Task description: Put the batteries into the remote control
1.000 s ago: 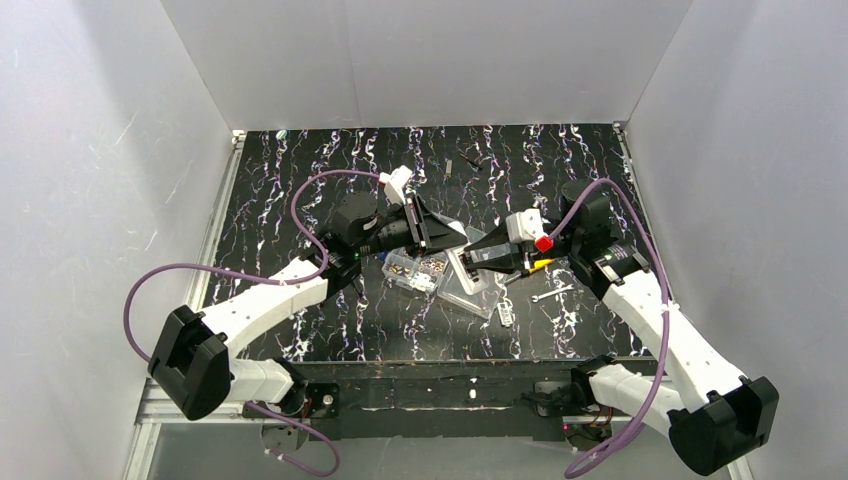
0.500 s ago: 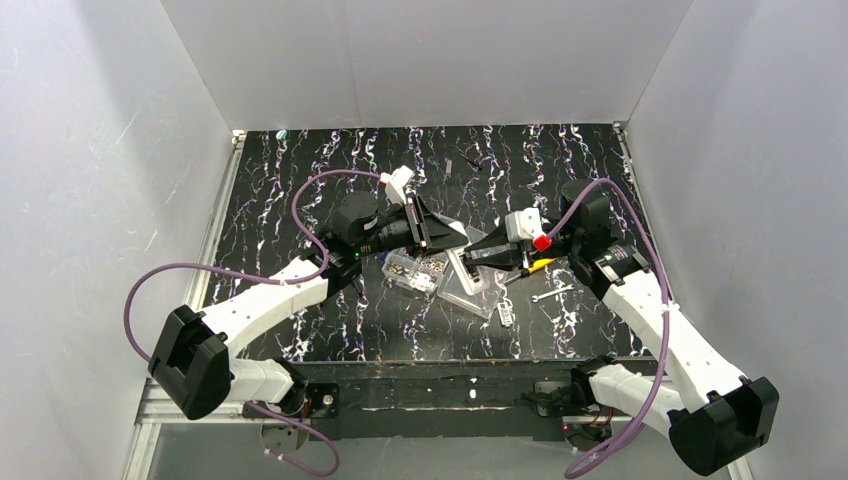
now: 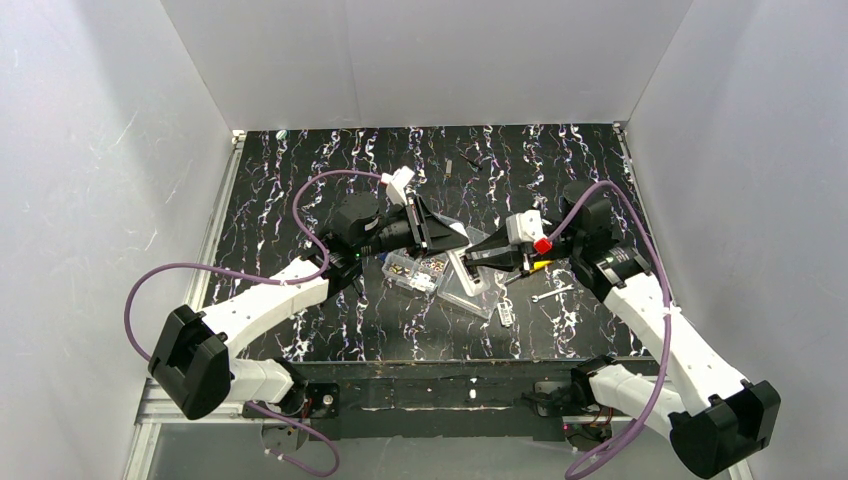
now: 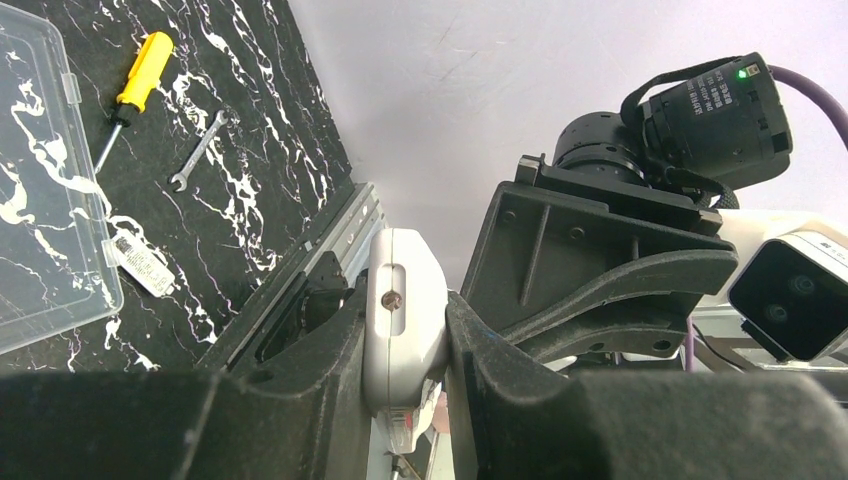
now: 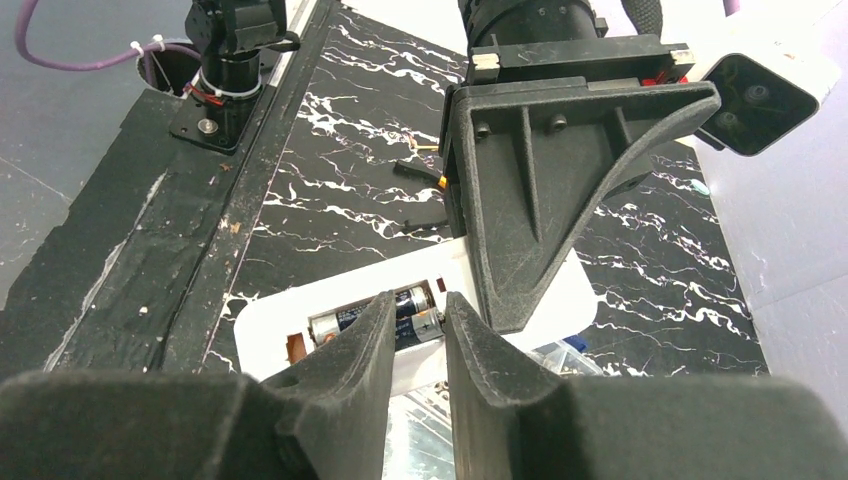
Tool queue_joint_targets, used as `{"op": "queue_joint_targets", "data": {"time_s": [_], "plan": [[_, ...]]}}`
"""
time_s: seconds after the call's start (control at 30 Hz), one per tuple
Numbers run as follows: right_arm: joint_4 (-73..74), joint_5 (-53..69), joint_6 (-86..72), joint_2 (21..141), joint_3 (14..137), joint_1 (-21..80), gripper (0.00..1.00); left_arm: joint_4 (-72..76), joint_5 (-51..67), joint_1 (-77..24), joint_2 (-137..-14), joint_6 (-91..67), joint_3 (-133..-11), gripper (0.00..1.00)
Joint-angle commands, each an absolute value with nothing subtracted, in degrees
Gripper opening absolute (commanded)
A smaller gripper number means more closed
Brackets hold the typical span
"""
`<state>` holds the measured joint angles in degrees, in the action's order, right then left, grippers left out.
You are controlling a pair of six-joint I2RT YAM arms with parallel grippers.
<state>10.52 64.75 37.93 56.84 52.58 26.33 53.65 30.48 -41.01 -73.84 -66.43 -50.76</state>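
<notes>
Overhead, both arms meet nose to nose over the middle of the table (image 3: 300, 180), well in from every edge. The left wrist view catches the left gripper (image 4: 405, 345) clamped on the remote control (image 4: 403, 275), seen edge-on. Only the right wrist view shows its open bay with two batteries (image 5: 345, 325) inside. The right gripper (image 5: 415, 330) has its jaws narrow about one battery's end; pinching or not, I can't tell. One yellow screwdriver (image 4: 140, 75) and one wrench (image 4: 200, 150) lie beside the clear box (image 4: 50, 200).

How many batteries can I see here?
2: two batteries in the remote control's open bay, partly behind the right claw. More may be hidden.
</notes>
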Motion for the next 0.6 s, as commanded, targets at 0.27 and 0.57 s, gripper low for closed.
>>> {"op": "queue_joint_targets", "data": {"time_s": [0.27,0.57], "plan": [[15.9,64.1,40.2,54.8,49.5,26.1,0.29,57.5,32.0,-41.2,-73.1,-66.1,-54.1,0.00],[17.9,63.2,40.5,53.3,48.0,26.1,0.26,57.8,31.7,-41.2,-73.2,-66.2,-54.3,0.00]]}}
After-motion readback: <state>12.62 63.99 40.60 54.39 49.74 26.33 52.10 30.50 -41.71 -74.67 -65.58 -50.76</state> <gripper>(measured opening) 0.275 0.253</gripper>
